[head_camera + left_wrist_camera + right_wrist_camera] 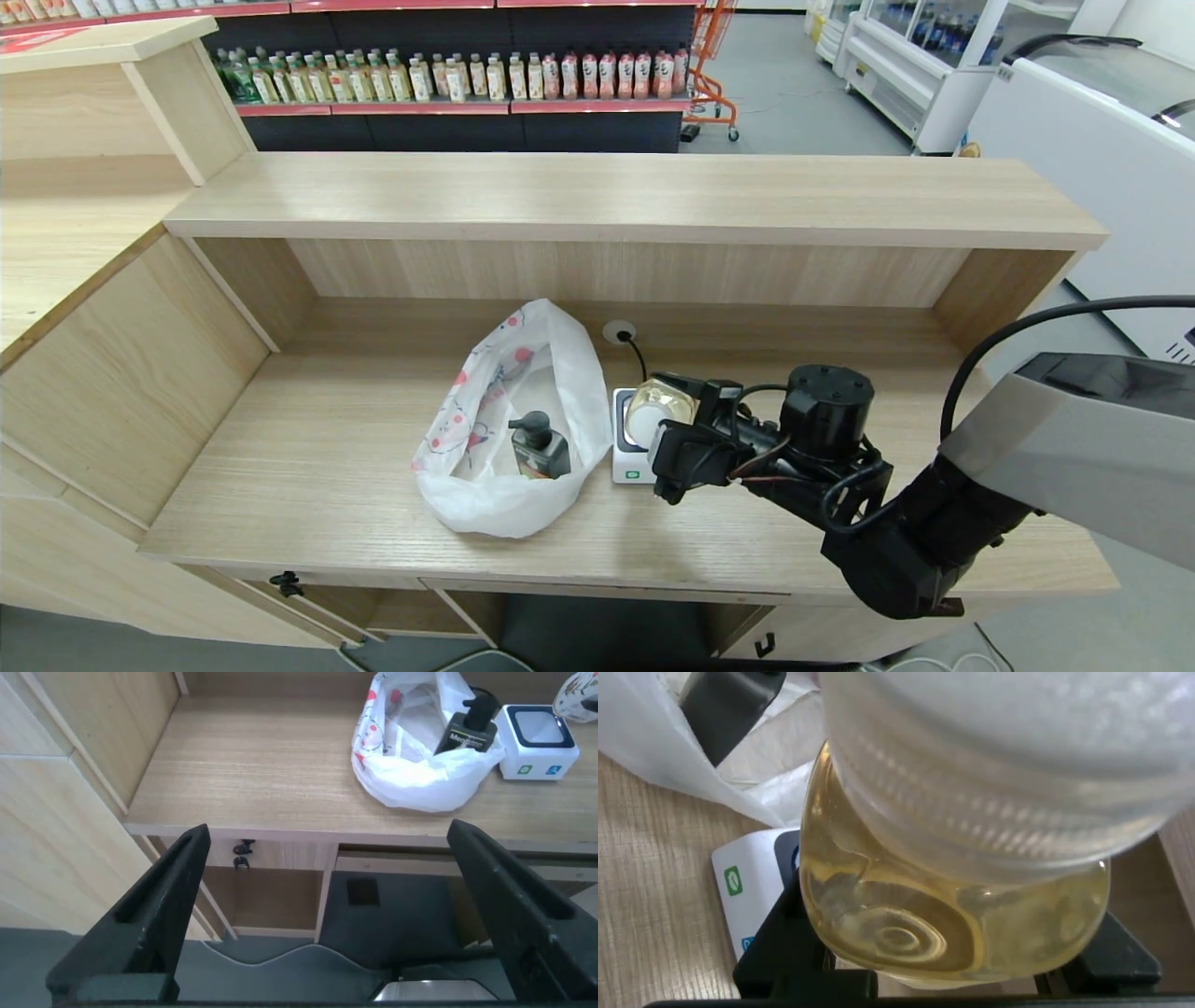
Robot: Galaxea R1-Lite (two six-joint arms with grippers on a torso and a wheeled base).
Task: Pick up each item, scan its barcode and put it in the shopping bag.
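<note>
So the right tool (680, 422) is clamped on a clear jar (658, 406), one black finger on each side. The jar is rounded and see-through, full of pale yellow liquid, with a ribbed white cap (999, 756). It's lying tilted in the grip, held right above the scanner (627, 462), a little white box with rounded corners and a dark glass top. From the right wrist view I can't tell whether the jar touches the scanner or just hangs over it.

Just beside the scanner, on its left, sits the shopping bag (485, 485). It's thin crinkly white plastic with red print, its mouth slumped open. Inside it stands a dark pump bottle (540, 448), squarish with a black pump head.

Everything sits on a light wood-grain tabletop (308, 467). A black cable comes out of a round white grommet (618, 331) behind the scanner.

The left tool (329, 859) is up high, out past the tabletop's front edge, well away from the bag. Its two flat black fingers are spread wide with nothing between them.
</note>
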